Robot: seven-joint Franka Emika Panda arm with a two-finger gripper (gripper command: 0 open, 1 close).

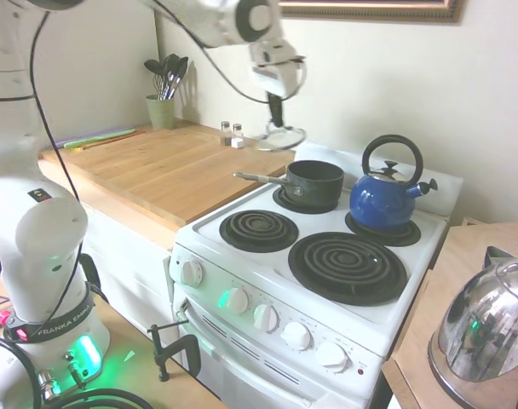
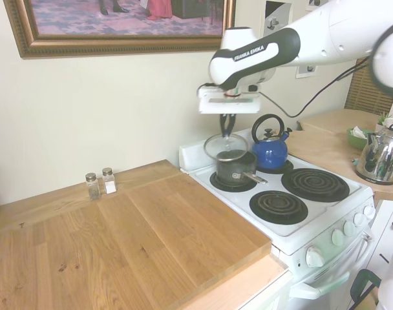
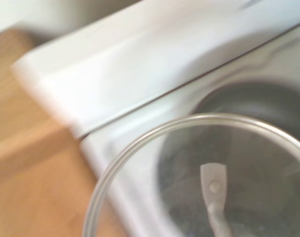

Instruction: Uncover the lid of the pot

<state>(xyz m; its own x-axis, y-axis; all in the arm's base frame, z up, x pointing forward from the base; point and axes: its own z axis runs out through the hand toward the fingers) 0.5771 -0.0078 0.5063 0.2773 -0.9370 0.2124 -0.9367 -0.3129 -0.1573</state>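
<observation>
- The white arm's two-finger gripper [image 2: 228,126] hangs above the back of the stove, its dark fingers clamped together on the arched metal loop handle of the round glass lid with a silvery rim [image 2: 225,146].
- The lid is lifted clear of the small dark grey-black saucepan [image 1: 313,182]; in the first exterior view it hangs [image 1: 282,136] in the air above the seam where the wooden counter [image 1: 169,167] meets the white stove [image 1: 267,260].
- The saucepan stands open on the rear coil burner nearest the counter, its long straight handle pointing toward the front of the stove.
- A blue kettle with a black loop handle [image 1: 387,191] sits on the other rear burner, near the saucepan but apart from it.
- The wrist view is blurred and shows the lid's rim [image 3: 155,136] with the dark pot below.
- Two small glass shakers [image 2: 99,183] stand at the wall end of the counter.
</observation>
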